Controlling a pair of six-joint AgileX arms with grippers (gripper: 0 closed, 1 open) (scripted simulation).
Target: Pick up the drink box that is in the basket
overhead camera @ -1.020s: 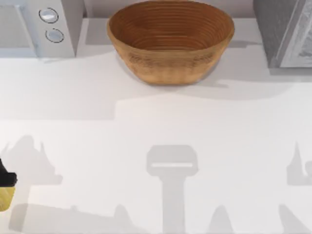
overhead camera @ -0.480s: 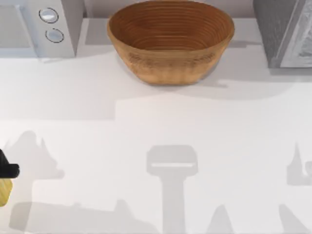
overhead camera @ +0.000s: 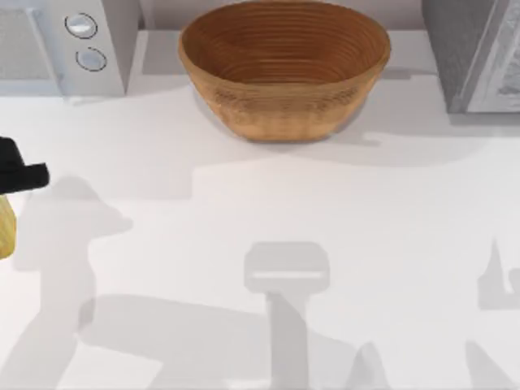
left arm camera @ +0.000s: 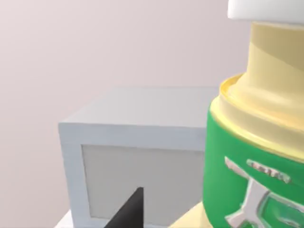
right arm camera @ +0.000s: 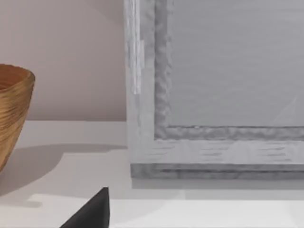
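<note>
The left gripper (overhead camera: 18, 175) sits at the table's far left edge, clamped on the drink box (left arm camera: 251, 156), whose yellow body hangs directly below it; in the left wrist view the green label is right against the camera. The hold suggests the box is lifted clear, well apart from the basket (overhead camera: 284, 69), which stands empty toward the back centre. Beyond the gripper stands a white appliance (overhead camera: 69, 45); nothing blocks the path. The right gripper's (right arm camera: 90, 211) finger state cannot be told; it faces a grey cabinet (right arm camera: 213, 85).
</note>
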